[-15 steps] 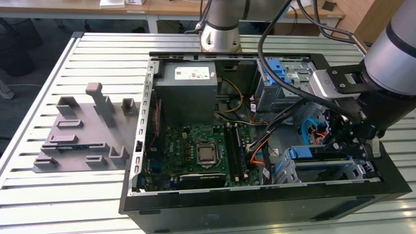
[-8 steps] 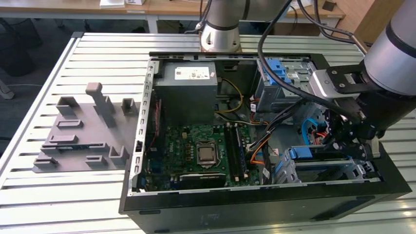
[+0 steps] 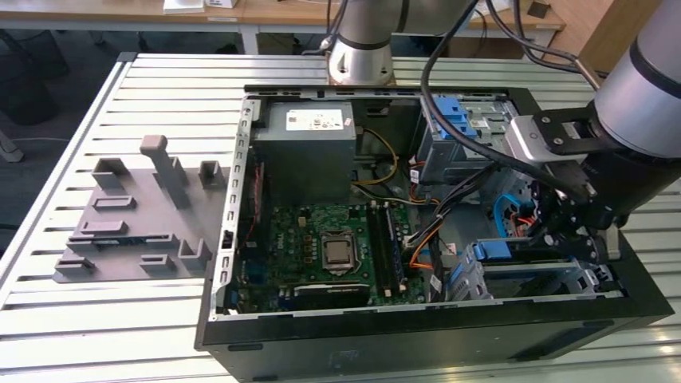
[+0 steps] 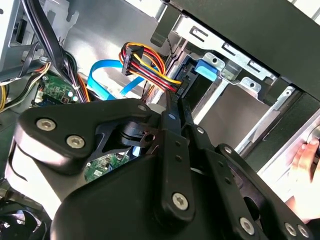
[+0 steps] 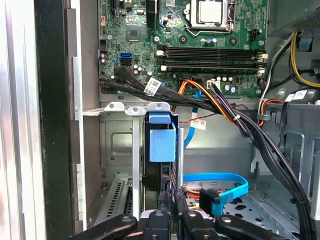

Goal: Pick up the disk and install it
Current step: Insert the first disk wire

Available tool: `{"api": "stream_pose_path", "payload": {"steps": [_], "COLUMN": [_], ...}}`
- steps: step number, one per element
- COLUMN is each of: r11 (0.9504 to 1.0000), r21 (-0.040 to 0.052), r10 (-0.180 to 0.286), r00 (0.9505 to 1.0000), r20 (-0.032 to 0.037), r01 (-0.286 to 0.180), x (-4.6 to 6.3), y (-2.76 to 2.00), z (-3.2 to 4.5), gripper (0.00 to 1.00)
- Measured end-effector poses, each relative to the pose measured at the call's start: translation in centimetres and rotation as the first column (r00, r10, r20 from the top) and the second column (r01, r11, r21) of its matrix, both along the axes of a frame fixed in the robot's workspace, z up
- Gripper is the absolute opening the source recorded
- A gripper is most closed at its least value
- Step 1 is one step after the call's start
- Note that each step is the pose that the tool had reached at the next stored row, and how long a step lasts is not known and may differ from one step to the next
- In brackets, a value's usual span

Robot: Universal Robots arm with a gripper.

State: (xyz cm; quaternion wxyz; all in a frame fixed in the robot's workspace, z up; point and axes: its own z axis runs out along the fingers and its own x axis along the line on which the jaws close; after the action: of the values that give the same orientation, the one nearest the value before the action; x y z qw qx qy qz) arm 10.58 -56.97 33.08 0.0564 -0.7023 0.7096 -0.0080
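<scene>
An open black computer case (image 3: 426, 323) is seen lying on a slatted metal table (image 3: 64, 319) in the exterior view. The flat silver-grey disk with blue plastic side rails (image 3: 521, 257) is found inside the case, in the silver metal drive cage at the case's corner nearest the exterior view's right. In the first wrist view the disk (image 5: 162, 142) is seen edge-on, upright between the cage's walls, with its blue rail end facing out.

The black gripper (image 3: 580, 243) is lowered into the case just beside the cage. In both wrist views its fingers (image 4: 171, 117) are drawn nearly together, with a narrow gap between them, and their tips (image 5: 164, 200) are placed close to the disk's edge. Whether the disk is actually gripped cannot be told.

A green motherboard (image 3: 319, 239) is mounted on the case floor, and a large grey power-supply box (image 3: 309, 144) is set at the case's far end. A grey moulded fixture (image 3: 139, 215) is laid outside the case, on the exterior view's left.
</scene>
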Motion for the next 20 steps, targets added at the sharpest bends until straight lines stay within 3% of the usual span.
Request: {"api": "stream_pose_path", "payload": {"steps": [5, 13, 14, 20], "r11": [1.0, 1.0, 1.0, 1.0], "r21": [-0.0001, 0.0, -0.0003, -0.0002], "r10": [0.0, 0.0, 0.0, 0.0], "r00": [1.0, 1.0, 1.0, 1.0], "r20": [-0.004, -0.0048, -0.0048, -0.0047], "r01": [0.0, 0.0, 0.0, 0.0], "x": [0.03, 0.16, 0.17, 0.17], "y": [0.0, 0.0, -0.01, 0.02], "z": [-0.15, -0.18, -0.12, 0.49], "gripper": [0.16, 0.17, 0.24, 0.24]}}
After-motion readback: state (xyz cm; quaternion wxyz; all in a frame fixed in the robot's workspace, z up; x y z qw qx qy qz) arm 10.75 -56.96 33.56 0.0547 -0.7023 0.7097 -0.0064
